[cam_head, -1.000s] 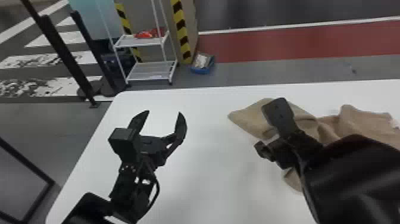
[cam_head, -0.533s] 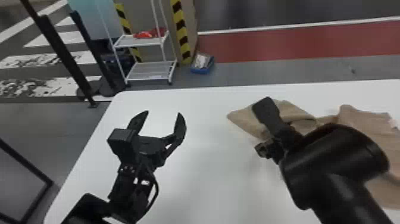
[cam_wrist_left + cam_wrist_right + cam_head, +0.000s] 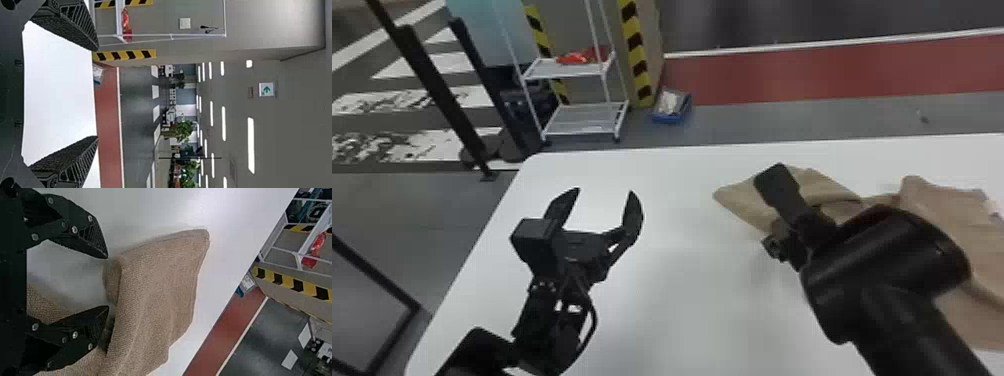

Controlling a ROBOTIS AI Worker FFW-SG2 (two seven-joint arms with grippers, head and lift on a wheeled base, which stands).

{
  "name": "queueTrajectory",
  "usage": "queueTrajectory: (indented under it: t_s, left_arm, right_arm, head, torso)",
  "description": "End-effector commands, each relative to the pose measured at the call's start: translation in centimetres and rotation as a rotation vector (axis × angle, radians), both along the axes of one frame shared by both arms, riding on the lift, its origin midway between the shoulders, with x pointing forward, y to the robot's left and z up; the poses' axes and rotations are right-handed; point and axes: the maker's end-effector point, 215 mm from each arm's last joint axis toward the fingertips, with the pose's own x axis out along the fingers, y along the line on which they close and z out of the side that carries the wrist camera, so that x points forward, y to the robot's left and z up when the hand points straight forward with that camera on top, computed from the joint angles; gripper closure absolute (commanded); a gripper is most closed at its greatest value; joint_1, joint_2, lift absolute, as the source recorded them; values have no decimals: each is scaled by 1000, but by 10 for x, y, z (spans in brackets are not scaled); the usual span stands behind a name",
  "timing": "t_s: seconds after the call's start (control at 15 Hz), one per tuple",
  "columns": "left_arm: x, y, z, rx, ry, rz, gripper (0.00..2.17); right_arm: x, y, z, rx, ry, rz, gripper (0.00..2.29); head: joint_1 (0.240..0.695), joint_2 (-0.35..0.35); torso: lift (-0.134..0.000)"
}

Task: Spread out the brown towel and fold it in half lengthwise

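Observation:
The brown towel (image 3: pixel 937 215) lies crumpled on the right of the white table, partly hidden beneath the right arm. Over the towel's left part is my right gripper (image 3: pixel 772 215). In the right wrist view my right gripper (image 3: pixel 107 282) is open, its fingertips beside a folded edge of the towel (image 3: pixel 156 286), with nothing held between them. My left gripper (image 3: pixel 604 192) stands open above the left half of the table, well apart from the towel. The left wrist view shows the left gripper (image 3: pixel 98 94) with its fingers wide apart.
The white table (image 3: pixel 682 300) has its far edge running across the view. Beyond it on the floor stand a white shelf rack (image 3: pixel 582 120) and a blue bin (image 3: pixel 672 112). Black posts (image 3: pixel 437 85) rise past the table's left side.
The right arm has turned and its forearm has shifted, uncovering more of the towel at the right; its gripper has moved slightly left. The left arm has hardly moved.

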Motion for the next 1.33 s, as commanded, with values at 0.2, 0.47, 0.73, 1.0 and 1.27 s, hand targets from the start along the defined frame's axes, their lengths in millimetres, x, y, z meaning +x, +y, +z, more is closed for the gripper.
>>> queueTrajectory:
  t_s: [0.2,0.47,0.73,1.0,1.27]
  left_arm:
    - [0,2,-1,1,3,5,83]
    - [0,2,-1,-1,3,5,83]
    - [0,3,1,3,-1,8,83]
    - [-1,3,1,4,2,8,83]
    - [0,4,2,6,2,8,83]
  right_arm:
    - [2,-3,-5,19,27,-4,1487]
    - [1,9,18,78,-7,14,1686]
    - [2,20,59,182,-54,27,1686]
    - [-6,9,55,143,14,-3,964]
    - [-8,-3,24,88,79,-24,424]
  head:
    - [695,204]
    - [695,207]
    - [695,222]
    - [695,228]
    - [695,218]
  torso:
    - [-125]
    - [-125]
    - [-125]
    - [-125]
    - [-125]
